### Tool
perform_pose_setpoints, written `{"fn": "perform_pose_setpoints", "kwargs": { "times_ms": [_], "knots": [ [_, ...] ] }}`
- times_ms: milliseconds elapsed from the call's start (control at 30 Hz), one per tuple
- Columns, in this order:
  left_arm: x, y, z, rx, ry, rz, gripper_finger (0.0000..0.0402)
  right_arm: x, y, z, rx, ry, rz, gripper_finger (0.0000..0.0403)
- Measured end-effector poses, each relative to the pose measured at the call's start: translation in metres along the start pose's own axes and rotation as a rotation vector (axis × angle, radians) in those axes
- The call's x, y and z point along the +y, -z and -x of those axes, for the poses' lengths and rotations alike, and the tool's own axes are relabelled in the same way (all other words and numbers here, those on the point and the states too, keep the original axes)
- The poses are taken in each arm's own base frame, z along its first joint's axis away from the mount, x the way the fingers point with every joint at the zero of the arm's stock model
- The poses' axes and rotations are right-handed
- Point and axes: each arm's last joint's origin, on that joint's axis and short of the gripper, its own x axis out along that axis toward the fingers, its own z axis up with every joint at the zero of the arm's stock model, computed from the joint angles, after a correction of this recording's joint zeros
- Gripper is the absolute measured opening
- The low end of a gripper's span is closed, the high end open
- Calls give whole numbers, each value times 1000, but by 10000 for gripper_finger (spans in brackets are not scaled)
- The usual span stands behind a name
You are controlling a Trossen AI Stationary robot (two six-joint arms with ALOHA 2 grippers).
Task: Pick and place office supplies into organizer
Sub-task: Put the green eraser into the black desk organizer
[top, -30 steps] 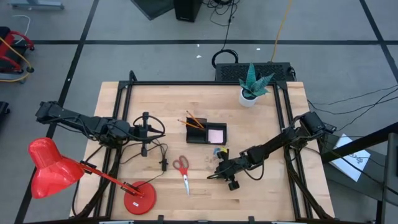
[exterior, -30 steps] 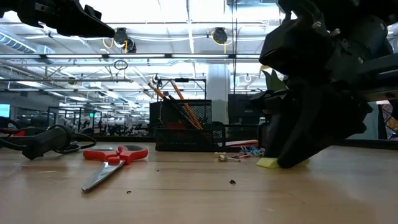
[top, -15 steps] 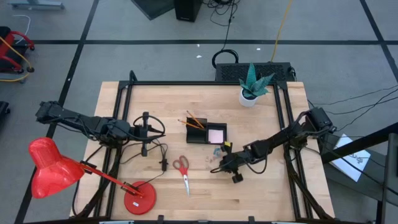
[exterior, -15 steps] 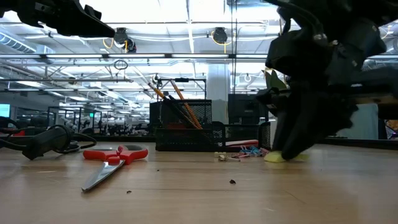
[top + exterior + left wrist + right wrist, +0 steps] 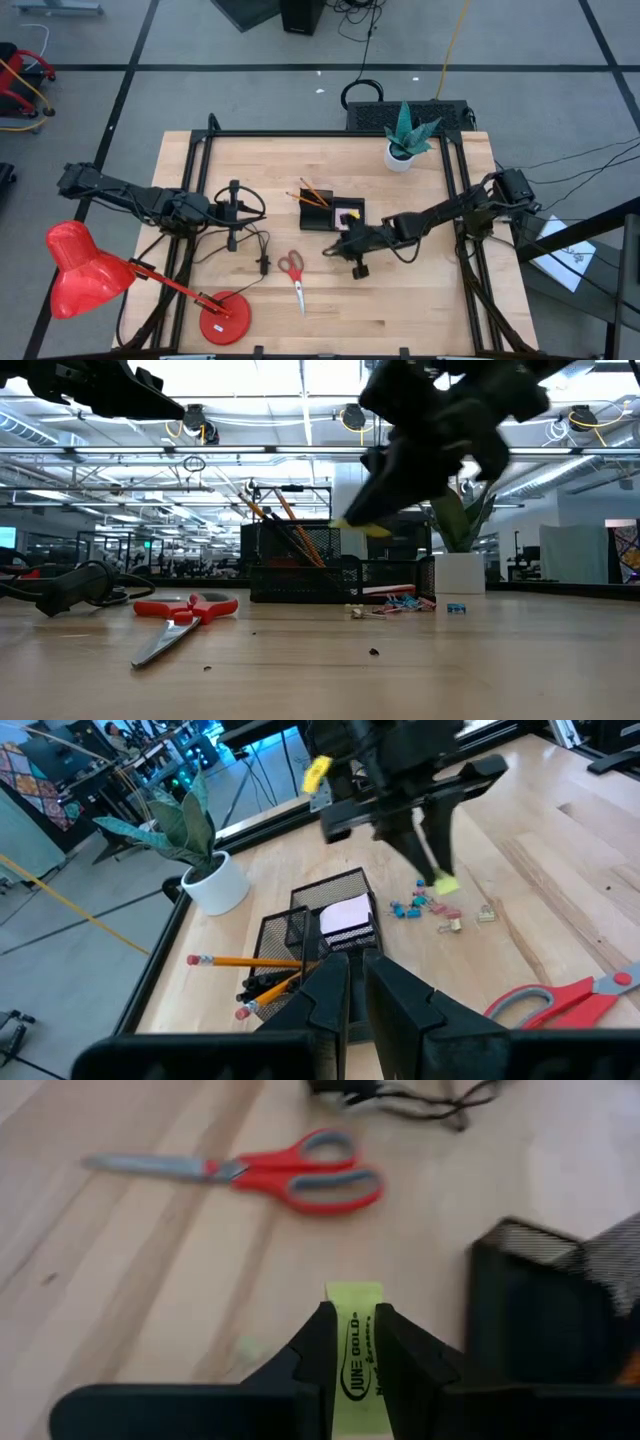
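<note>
My right gripper [image 5: 347, 222] is shut on a small yellow piece [image 5: 353, 1302] and hovers by the near edge of the black organizer [image 5: 330, 213]. Orange pencils [image 5: 245, 962] lean in the organizer's taller compartment, and a pink sticky-note pad [image 5: 347, 912] lies in the lower one. Red-handled scissors [image 5: 294, 275] lie flat on the table nearer the front. Tiny blue clips [image 5: 410, 907] lie on the wood beside the organizer. My left gripper [image 5: 233, 213] waits, shut, left of the organizer. My right gripper pinches the yellow piece [image 5: 445, 885] between its two fingers [image 5: 318, 1350]. The plain far end [image 5: 353, 1295] sticks out past the fingertips. The fingers slant down from the table's right side. The piece is lifted clear of the table [image 5: 355, 526].
A red desk lamp [image 5: 85, 270] with its round base [image 5: 225, 322] stands at the near left. Black cables [image 5: 245, 240] lie left of the scissors. A white plant pot [image 5: 401, 156] sits at the far right. Bare wood lies near the front right.
My right gripper rose from the table with the yellow piece and moved toward the table's left and far edge, up to the organizer. The piece lay on the wood a second ago and now hangs clear above it.
</note>
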Motion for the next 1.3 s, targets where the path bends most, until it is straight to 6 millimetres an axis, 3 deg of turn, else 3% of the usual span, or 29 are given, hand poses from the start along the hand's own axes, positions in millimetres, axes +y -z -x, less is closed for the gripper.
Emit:
{"fn": "perform_pose_setpoints", "kwargs": {
  "times_ms": [367,733,1300],
  "knots": [
    [0,0,0,1,0,-7,44,-38,-14,-6,-99,87,-75,51],
    [0,0,0,4,1,-9,44,-75,4,-34,-116,160,-85,51],
    [0,1,0,6,2,-22,44,-85,17,-42,-69,150,-145,52]
  ]
}}
